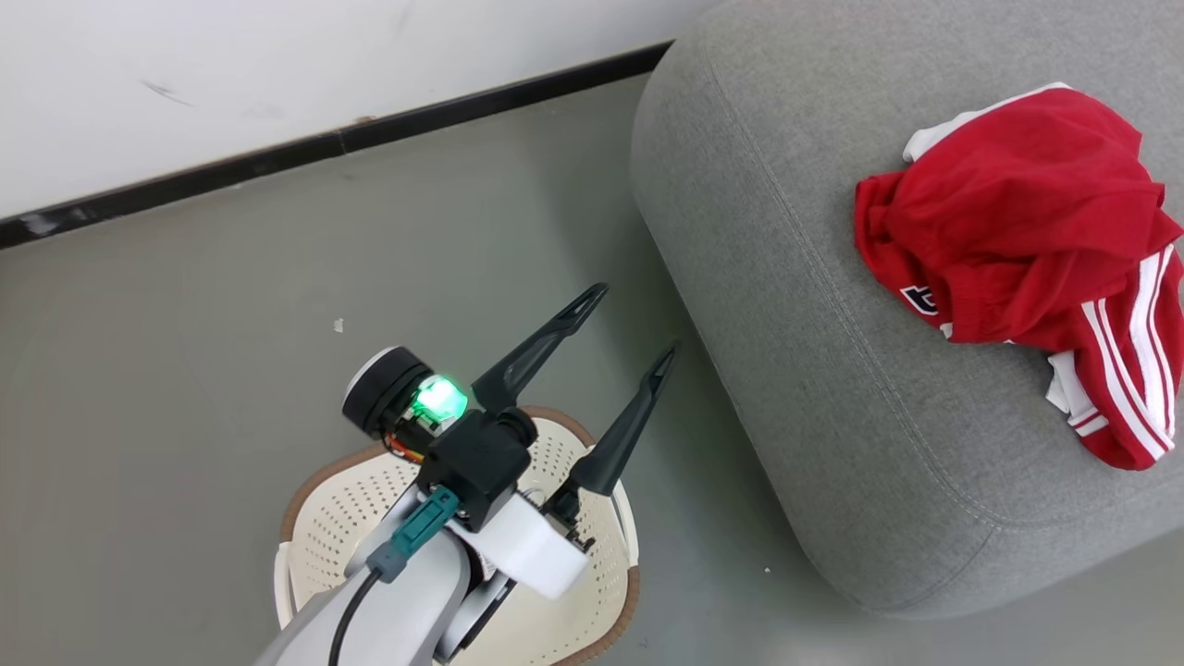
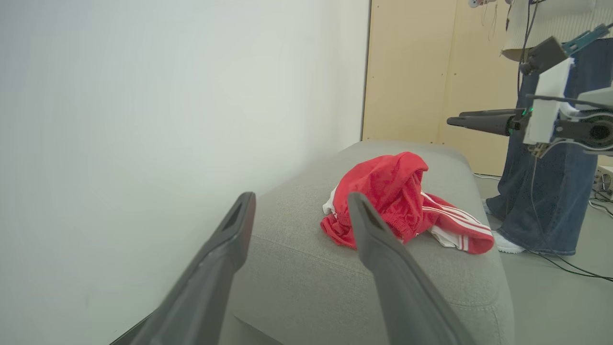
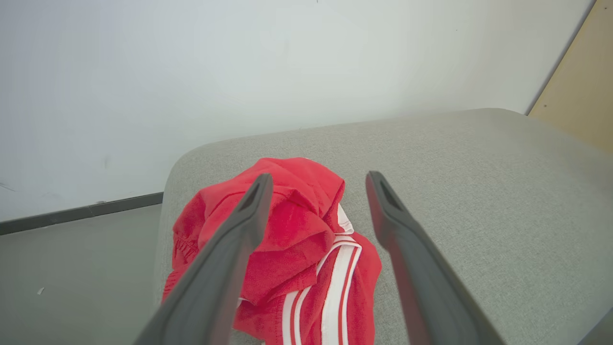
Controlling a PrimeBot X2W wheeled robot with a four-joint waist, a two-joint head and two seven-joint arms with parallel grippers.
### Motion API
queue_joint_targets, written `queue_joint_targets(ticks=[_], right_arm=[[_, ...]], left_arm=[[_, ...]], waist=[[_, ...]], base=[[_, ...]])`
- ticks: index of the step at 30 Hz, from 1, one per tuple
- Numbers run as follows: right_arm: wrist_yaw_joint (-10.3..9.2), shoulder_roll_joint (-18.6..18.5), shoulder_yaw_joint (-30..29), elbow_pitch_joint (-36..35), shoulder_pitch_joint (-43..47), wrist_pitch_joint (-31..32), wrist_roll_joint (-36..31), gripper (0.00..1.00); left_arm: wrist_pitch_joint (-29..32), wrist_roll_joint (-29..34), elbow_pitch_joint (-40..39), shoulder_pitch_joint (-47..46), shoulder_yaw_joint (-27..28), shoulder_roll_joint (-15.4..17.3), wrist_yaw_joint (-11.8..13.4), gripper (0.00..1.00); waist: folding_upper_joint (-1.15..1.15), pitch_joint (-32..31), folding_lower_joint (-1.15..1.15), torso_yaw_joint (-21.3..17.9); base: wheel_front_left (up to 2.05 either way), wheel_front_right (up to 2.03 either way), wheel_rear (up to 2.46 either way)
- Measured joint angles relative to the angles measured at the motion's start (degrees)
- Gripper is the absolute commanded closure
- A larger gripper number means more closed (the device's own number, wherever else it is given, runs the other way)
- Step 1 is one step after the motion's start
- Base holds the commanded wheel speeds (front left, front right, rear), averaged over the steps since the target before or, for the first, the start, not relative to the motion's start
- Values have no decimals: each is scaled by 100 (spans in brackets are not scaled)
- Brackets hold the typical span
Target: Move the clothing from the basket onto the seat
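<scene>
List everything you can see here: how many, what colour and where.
clothes: one heap, red with white stripes, on the sofa
sofa: one, grey, by the wall
basket: one, cream with brown rim, on the floor left of the sofa
floor: grey
wall: white, behind the sofa
person: one, blue jeans, standing past the sofa
left claw: one, dark, open, over the basket's edge
right claw: one, dark, open, pointing at the clothes

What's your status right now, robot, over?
Both open, empty: left end effector, right end effector. Red clothing heaped on seat; basket looks empty where visible. A person stands by seat's far end.
</scene>
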Motion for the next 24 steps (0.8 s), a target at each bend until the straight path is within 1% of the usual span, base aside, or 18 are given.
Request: queue_joint_targets(ticks=[3, 8, 12, 18, 24], right_arm=[[0, 122, 13, -80, -10, 0, -1, 0], [0, 416, 232, -194, -232, 0, -113, 0], [0, 684, 557, -288, -357, -1, -280, 0], [0, 903, 798, -200, -435, -1, -477, 0], [0, 1165, 884, -193, -537, -1, -597, 0]], left_arm=[[-1, -48, 42, 153, 88, 23, 82, 0], [-42, -147, 99, 417, 291, 74, 258, 0], [-49, -197, 136, 670, 488, 113, 454, 0], [-52, -258, 185, 953, 680, 121, 595, 0], [-56, -357, 325, 1240, 906, 142, 746, 0]], waist=[[0, -102, 0, 59], [0, -261, 0, 221], [0, -422, 0, 429], [0, -618, 0, 715], [0, -822, 0, 1001]], base=[[0, 0, 0], [0, 0, 0], [0, 0, 0], [0, 0, 0], [0, 0, 0]])
